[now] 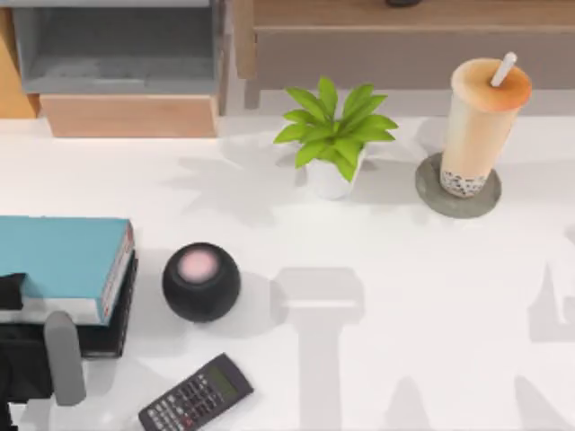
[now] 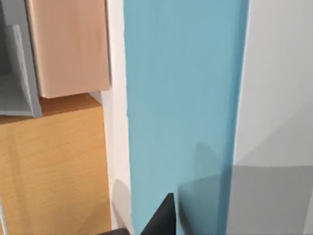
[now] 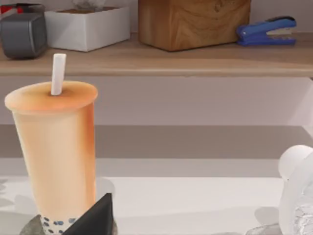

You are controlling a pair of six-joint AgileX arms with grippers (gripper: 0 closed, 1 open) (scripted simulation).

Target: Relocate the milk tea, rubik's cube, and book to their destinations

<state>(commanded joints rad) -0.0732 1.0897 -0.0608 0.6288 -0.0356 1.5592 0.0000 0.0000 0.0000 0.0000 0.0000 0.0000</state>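
The book (image 1: 61,259), thick with a teal cover, lies flat on a thin black book (image 1: 115,334) at the table's left edge. My left arm (image 1: 36,359) reaches in at the front left, its gripper (image 2: 161,221) right over the teal cover (image 2: 183,98) at the book's near end. The milk tea (image 1: 481,112) stands upright on a grey coaster (image 1: 431,193) at the back right. In the right wrist view a dark tip of my right gripper (image 3: 95,218) sits low beside the cup (image 3: 54,152). The rubik's cube is out of view.
A potted plant (image 1: 334,135) stands at the back middle. A black round speaker (image 1: 201,281) and a calculator (image 1: 196,395) lie right of the books. A grey open compartment (image 1: 117,45) is at the back left. A wooden shelf (image 3: 195,58) behind the cup holds a stapler (image 3: 266,30).
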